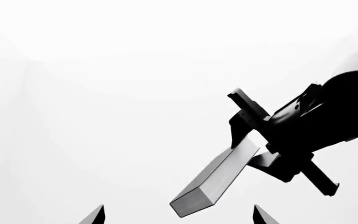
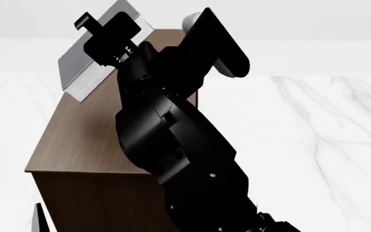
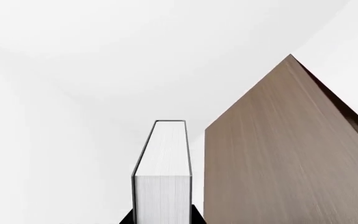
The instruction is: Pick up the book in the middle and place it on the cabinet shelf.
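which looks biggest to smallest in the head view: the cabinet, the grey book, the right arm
1. Right arm, though nearness to the camera inflates it.
2. Cabinet, partly hidden behind the arm, so these two are hard to rank surely.
3. Grey book, clearly smallest, held in the right tool.

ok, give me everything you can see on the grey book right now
The book is a thick hardcover with plain grey covers and white page edges. It is closed, and the right gripper holds it by one end, jaws shut across its covers. It hangs tilted in the air above the far end of the brown wood-grain cabinet, apparently not touching it. The left wrist view shows it slanting down from the gripper. Only the gripper touches it. No title or markings are visible.
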You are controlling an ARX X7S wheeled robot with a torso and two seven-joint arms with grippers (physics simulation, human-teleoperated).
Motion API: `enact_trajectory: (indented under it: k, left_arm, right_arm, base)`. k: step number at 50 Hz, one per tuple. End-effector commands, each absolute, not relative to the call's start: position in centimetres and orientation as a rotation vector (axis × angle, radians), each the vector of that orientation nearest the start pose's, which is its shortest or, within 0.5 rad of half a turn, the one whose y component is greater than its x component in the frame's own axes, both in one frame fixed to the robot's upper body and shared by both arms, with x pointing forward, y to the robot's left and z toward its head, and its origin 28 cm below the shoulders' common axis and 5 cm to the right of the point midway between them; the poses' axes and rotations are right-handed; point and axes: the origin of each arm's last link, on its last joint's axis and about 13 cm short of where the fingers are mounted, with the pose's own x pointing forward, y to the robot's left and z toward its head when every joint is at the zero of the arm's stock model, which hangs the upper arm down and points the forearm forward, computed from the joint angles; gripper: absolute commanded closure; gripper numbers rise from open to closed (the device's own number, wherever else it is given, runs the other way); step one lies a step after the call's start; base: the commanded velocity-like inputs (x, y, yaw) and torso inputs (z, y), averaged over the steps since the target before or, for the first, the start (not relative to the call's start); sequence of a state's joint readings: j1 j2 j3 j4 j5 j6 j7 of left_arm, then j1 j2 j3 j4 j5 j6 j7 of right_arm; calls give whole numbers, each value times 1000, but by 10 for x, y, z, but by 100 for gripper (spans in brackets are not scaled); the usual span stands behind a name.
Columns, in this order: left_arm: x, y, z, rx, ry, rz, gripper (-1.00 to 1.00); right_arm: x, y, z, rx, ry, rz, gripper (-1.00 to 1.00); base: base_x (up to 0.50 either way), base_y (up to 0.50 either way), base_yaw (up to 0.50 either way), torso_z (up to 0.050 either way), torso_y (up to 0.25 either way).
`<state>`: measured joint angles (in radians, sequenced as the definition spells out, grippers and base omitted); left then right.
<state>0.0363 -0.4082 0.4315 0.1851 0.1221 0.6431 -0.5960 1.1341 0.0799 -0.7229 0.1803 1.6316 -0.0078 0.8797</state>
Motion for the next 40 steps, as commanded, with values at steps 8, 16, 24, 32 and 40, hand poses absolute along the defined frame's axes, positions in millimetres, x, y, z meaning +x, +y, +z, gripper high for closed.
enact_trajectory:
  k: [8,16,24,32,40]
  left_arm:
    - [178,198,69,85,-750,-34,-100]
    - [179,198,68,83,-747,-28,-100]
    - [180,199,68,82,-746,-23,-100]
    - [180,199,69,82,-745,-24,-100]
    - [180,198,68,81,-745,-25,-100]
  right_arm:
    - [321,35,280,890,159,252,100]
    - [318,37,281,878,158,262,100]
    - [318,37,279,872,165,259,100]
    - [319,33,282,913,189,246,100]
    - [318,34,280,928,213,237,100]
  base:
    - [0,0,0,1,1]
    - [0,0,0,0,1]
    - [0,0,0,0,3]
    - [0,0,0,0,1]
    - [0,0,0,1,1]
